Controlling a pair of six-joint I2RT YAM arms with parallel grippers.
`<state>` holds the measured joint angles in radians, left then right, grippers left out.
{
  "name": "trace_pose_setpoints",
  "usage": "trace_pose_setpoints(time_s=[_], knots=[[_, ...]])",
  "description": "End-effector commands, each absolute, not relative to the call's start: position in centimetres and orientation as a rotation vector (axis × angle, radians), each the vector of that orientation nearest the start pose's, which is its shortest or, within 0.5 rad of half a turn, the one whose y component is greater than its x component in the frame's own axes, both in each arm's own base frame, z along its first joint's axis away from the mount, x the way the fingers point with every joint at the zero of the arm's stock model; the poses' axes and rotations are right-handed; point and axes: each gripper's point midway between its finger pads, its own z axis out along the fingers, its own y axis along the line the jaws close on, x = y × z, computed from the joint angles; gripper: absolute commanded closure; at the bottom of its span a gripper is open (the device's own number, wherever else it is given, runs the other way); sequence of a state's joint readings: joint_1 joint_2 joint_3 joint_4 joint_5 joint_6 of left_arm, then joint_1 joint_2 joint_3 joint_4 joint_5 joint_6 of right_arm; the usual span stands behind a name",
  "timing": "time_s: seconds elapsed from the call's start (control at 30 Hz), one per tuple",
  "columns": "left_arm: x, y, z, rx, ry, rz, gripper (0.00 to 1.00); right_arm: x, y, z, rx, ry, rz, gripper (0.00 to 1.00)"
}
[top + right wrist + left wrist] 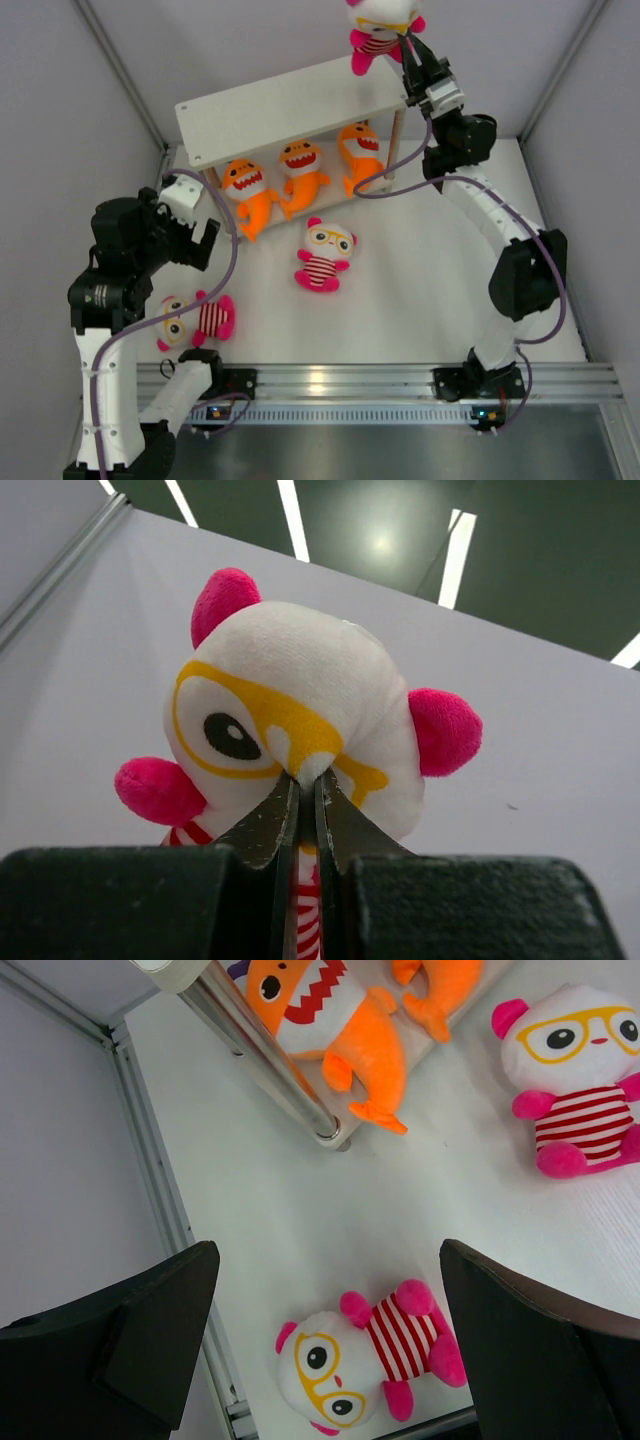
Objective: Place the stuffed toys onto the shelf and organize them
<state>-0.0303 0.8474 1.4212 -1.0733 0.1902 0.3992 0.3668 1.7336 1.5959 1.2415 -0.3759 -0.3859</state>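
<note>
My right gripper (307, 780) clamped on a doll (320, 680) by its face, shelf (290, 105) beneath — left gripper (328, 1260) wide apart, second doll (350, 1360) just below it.

White table (430, 300) bears the shelf (290, 110) holding three sharks (302, 172), plus centre doll (325, 255) and left doll (195, 320)

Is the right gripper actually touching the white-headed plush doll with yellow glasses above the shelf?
Touching. The right wrist view shows the right gripper shut, pinching the nose fabric of the white-headed plush doll in yellow glasses.
</note>
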Motion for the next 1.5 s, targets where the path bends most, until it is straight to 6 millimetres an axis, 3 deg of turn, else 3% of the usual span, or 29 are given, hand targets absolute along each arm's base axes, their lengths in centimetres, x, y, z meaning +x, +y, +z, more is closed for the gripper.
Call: trace_pose_setpoints(time_s=[0.0,0.13,0.33,0.43,0.67,0.87,1.17,1.47], knots=[[22.5,-2.3,35.7,0.524,1.950,0.039,0.01,41.7,24.6,59.7,-0.614,0.240,0.187,1.00],[22.9,-2.1,35.3,0.518,1.970,0.049,0.01,43.9,26.1,58.0,-0.640,0.268,0.250,1.00],[23.1,-2.2,35.1,0.513,1.980,0.037,0.01,46.2,28.2,52.7,-0.717,0.346,0.320,1.00],[23.2,-2.4,35.0,0.512,1.984,0.027,0.02,47.6,28.4,51.2,-0.710,0.383,0.315,1.00],[23.2,-2.4,34.9,0.514,1.987,0.027,0.01,50.4,27.2,50.1,-0.669,0.442,0.277,1.00],[23.3,-2.4,34.6,0.516,1.995,0.023,0.01,50.9,26.3,49.3,-0.644,0.465,0.264,1.00],[23.3,-2.3,34.4,0.517,2.000,0.029,0.01,51.8,24.2,50.5,-0.641,0.468,0.215,1.00],[23.3,-2.4,34.5,0.517,2.001,0.018,0.01,51.9,24.7,49.8,-0.682,0.484,0.234,1.00]])
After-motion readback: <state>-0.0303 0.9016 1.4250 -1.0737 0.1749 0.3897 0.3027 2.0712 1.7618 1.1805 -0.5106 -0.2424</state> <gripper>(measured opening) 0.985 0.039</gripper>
